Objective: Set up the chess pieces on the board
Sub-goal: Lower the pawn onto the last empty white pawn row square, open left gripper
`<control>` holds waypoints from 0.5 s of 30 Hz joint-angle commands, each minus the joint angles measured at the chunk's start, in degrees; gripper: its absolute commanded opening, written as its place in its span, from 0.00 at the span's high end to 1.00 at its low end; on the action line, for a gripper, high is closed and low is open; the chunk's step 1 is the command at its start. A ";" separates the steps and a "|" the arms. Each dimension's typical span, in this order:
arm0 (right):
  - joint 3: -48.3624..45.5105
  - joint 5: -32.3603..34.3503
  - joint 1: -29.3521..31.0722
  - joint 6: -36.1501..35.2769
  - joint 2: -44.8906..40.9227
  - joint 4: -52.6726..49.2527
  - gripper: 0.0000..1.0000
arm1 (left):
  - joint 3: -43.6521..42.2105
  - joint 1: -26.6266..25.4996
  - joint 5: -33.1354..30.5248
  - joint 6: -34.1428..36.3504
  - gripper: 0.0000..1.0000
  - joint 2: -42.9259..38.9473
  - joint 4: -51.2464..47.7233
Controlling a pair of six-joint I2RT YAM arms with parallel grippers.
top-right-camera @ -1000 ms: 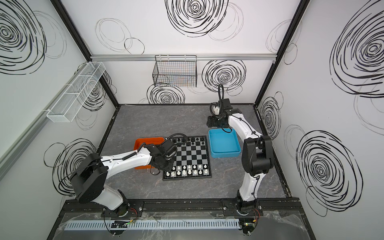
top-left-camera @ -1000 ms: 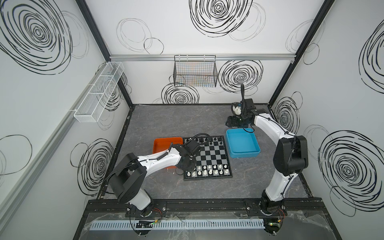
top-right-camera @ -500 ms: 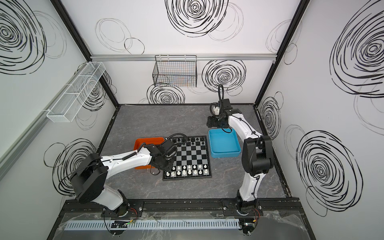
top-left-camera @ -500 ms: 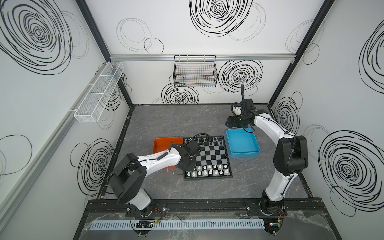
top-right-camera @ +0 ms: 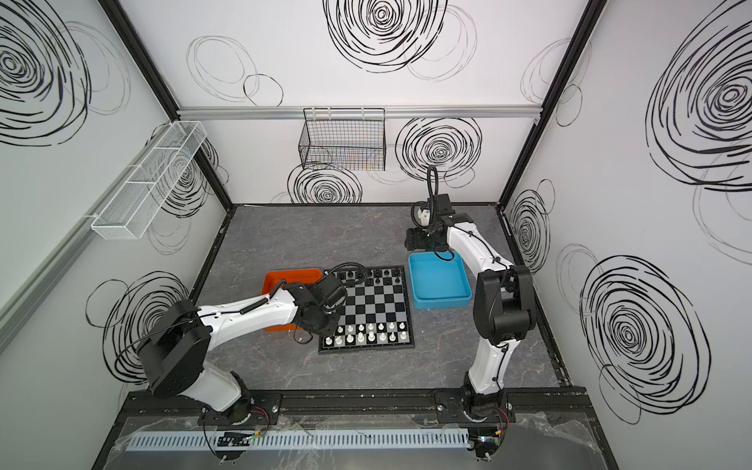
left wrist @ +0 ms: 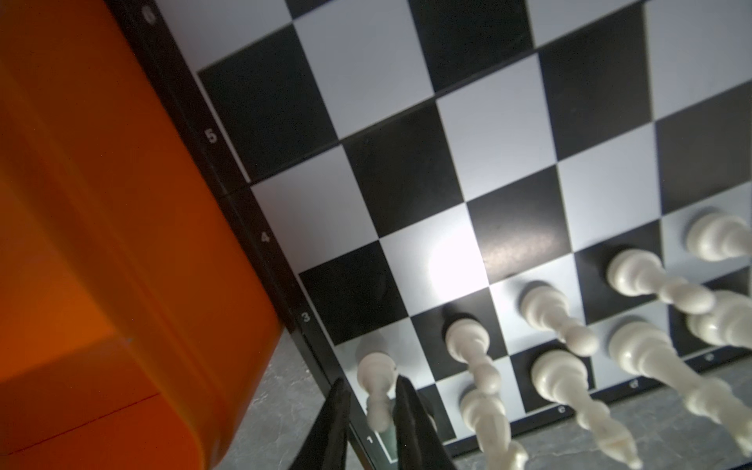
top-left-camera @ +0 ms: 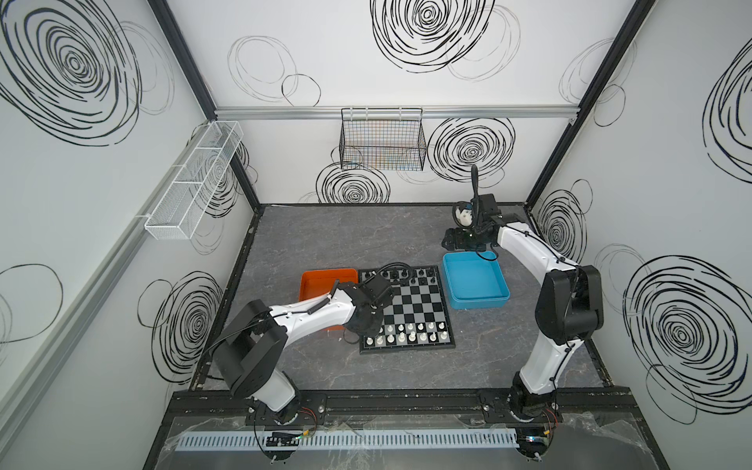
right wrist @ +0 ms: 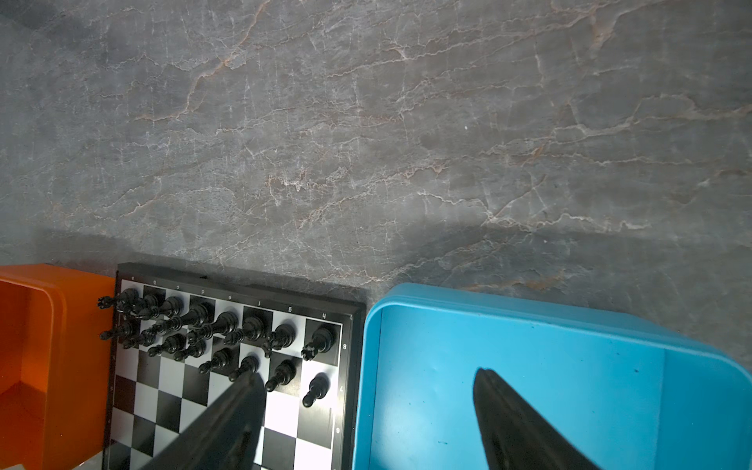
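Note:
The board lies mid-table. Several white chess pieces fill its two near rows, and several black ones its two far rows. My left gripper is low over the board's near left corner. Its fingers straddle a white pawn that stands on its square; they are slightly open, with a gap on one side. My right gripper hangs wide open and empty above the far edge of the blue tray.
An orange tray touches the board's left side, partly under my left arm. The blue tray sits right of the board. A wire basket hangs on the back wall and a white mesh shelf on the left wall.
The left gripper's jaws have eased apart around the white pawn. Neither arm has visibly shifted, and the right gripper stays wide open.

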 commanded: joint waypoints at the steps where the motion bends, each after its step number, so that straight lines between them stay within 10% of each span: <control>1: -0.55 -0.04 -0.23 -0.66 -1.28 0.79 0.15 | 1.72 -0.44 -0.76 -0.03 0.73 -0.37 -1.14; 15: -0.73 -0.07 -0.42 -0.60 -1.32 0.83 0.15 | 2.34 -0.64 1.58 0.10 0.75 0.40 -0.05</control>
